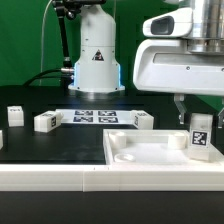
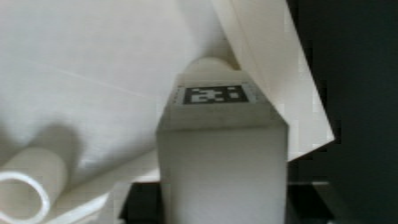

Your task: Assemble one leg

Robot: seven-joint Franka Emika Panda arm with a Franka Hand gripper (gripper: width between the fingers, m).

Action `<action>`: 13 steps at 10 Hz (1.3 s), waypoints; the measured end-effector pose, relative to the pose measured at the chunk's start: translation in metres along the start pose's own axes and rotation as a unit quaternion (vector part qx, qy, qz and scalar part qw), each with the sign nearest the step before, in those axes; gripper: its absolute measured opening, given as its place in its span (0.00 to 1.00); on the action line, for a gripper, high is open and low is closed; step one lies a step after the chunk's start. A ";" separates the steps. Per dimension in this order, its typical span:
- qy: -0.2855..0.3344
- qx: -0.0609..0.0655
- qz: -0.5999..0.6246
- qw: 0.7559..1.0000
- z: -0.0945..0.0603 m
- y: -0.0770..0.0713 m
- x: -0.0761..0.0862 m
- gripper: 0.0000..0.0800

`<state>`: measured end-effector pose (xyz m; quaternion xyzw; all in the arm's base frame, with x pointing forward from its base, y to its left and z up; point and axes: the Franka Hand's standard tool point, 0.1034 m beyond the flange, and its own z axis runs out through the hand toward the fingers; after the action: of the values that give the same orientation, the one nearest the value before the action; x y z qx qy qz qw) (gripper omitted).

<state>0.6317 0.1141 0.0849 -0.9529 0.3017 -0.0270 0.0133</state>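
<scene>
White plastic rectangular block with a black-and-white square tag, the leg (image 1: 200,137), is held upright in the two-finger gripper (image 1: 198,116). The fingers are closed against its sides. In the wrist view the leg (image 2: 222,150) runs straight out from between the dark fingers, tag face toward the camera.

Location: the leg is over the large white square plastic plate (image 1: 150,160), toward the exterior view's right. The leg end is in contact with the plate.

Finding: a round corner recess (image 2: 25,186) shows in the wrist view, off to one side of the leg, not under it. The leg is judged already in its own corner recess, being screwed in.

Recommendation: keep the clamp firm and the leg vertical. Keep its lower end squarely in the corner recess while turning. Turn slowly and without side load. Release only once the leg stands without support.

Risk: a tilted entry could jam the leg or shift the plate.

Other items: spare white blocks (image 1: 45,122) and the marker board (image 1: 95,117) lie well apart on the black table (image 1: 60,148).
</scene>
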 end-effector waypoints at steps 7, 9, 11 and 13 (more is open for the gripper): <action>0.001 -0.002 0.300 0.954 -0.001 0.000 -0.006 0.36; -0.001 -0.001 0.321 0.947 0.000 -0.001 -0.007 0.57; -0.001 0.000 0.311 0.950 0.000 -0.001 -0.007 0.75; -0.001 0.000 0.254 0.967 -0.001 -0.001 -0.005 0.79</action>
<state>0.6282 0.1179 0.0859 -0.8451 0.5338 -0.0221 0.0204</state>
